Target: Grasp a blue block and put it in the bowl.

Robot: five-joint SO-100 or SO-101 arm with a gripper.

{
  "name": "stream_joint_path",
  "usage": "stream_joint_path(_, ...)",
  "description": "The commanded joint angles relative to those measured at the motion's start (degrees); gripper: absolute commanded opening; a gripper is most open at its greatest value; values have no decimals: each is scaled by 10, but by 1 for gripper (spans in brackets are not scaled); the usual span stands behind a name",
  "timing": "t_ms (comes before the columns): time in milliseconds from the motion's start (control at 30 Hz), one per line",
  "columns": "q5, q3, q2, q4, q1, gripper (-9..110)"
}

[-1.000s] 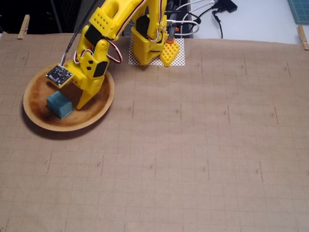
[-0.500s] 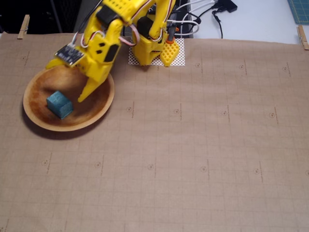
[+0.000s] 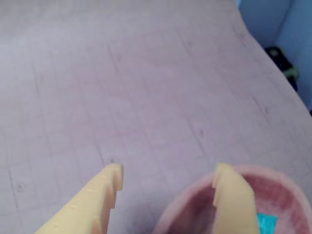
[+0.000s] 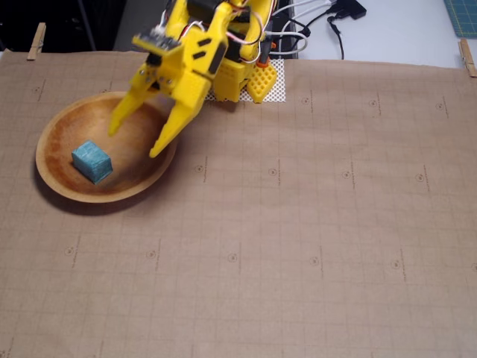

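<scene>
The blue block point(image 4: 92, 161) lies inside the wooden bowl point(image 4: 59, 186) on its left half in the fixed view, free of any grip. My yellow gripper point(image 4: 134, 140) hangs open above the bowl's right rim, raised and apart from the block. In the wrist view the two yellow fingers point(image 3: 95, 204) spread wide with nothing between them. The bowl point(image 3: 195, 204) shows at the bottom right there, with a sliver of the blue block point(image 3: 267, 223) beside the right finger.
Brown gridded paper point(image 4: 298, 224) covers the table, held by wooden clothespins point(image 4: 36, 41) at the back corners. The arm's yellow base point(image 4: 238, 74) stands on a white mesh pad behind the bowl. Cables point(image 4: 320, 19) lie at the back edge.
The gripper has lifted up and swung right, out of the bowl. The block stays where it lay in the bowl.
</scene>
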State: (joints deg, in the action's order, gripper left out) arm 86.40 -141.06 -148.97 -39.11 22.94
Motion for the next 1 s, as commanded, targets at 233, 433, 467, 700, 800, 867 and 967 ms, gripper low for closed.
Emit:
stream_joint_path(233,-3,30,-86,-1,-60,10)
stream_joint_path(433,-5,17,-92,-2,-111,7)
stream_joint_path(467,-4,7,-105,-2,-120,6)
stream_joint_path(700,4,-91,-255,-2,-163,1)
stream_joint_path(800,3,-150,-324,-2,-176,1)
stream_joint_path(867,1,-181,-355,-2,-185,1)
stream_joint_path(967,2,-226,-399,-2,-206,1)
